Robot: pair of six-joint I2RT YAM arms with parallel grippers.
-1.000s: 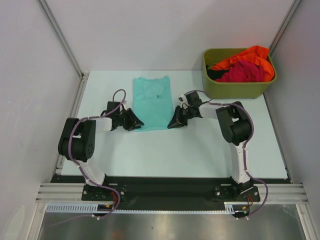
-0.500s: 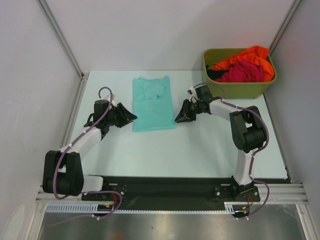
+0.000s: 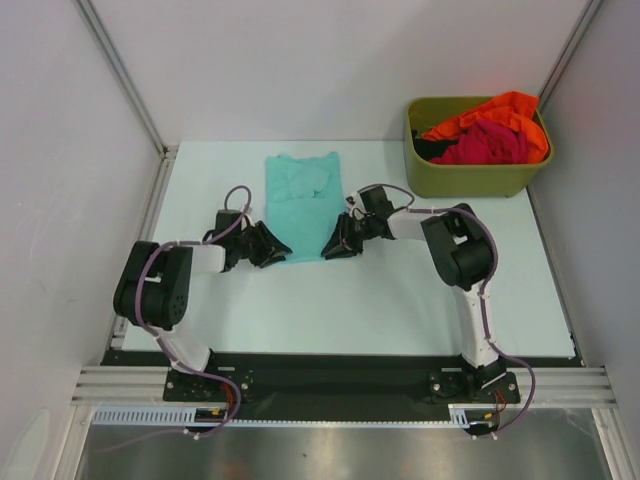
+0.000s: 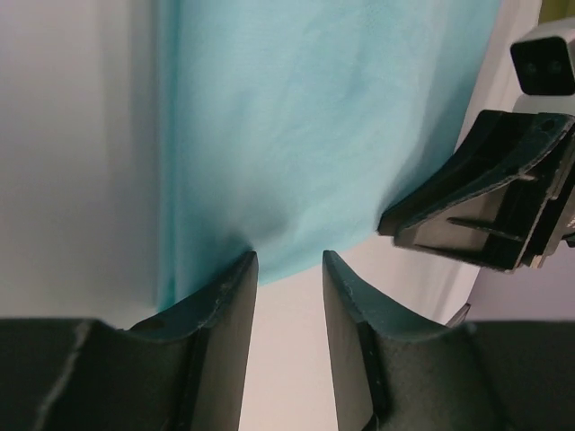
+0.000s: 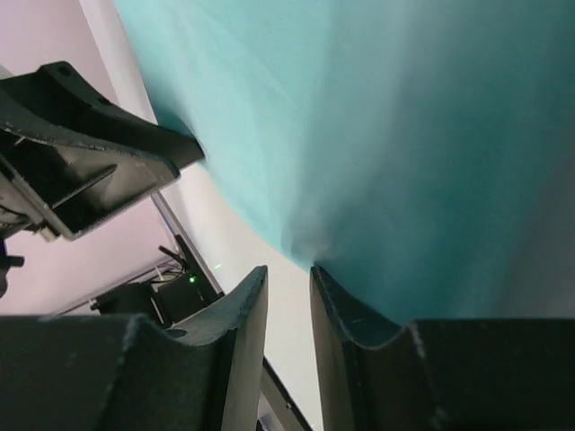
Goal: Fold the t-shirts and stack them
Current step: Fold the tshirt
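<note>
The teal t-shirt (image 3: 300, 200) lies flat on the table as a long folded strip. My left gripper (image 3: 272, 246) is at its near left corner and my right gripper (image 3: 334, 244) at its near right corner. In the left wrist view the jaws (image 4: 287, 260) stand apart with bare table between them, and the teal hem (image 4: 305, 162) lies at the fingertips. In the right wrist view the jaws (image 5: 287, 269) stand narrowly apart with table between them, and the teal cloth (image 5: 404, 135) touches the right fingertip. The orange shirt (image 3: 505, 108) and magenta shirt (image 3: 485, 143) lie bunched in the bin.
The olive-green bin (image 3: 470, 178) stands at the table's far right corner. White walls and a metal frame close in the table. The other gripper shows in each wrist view, the right one (image 4: 490, 202) and the left one (image 5: 81, 153).
Half a second ago both grippers stood back from the shirt, the left arm stretched out left. Now both are back in at the shirt's near corners.
</note>
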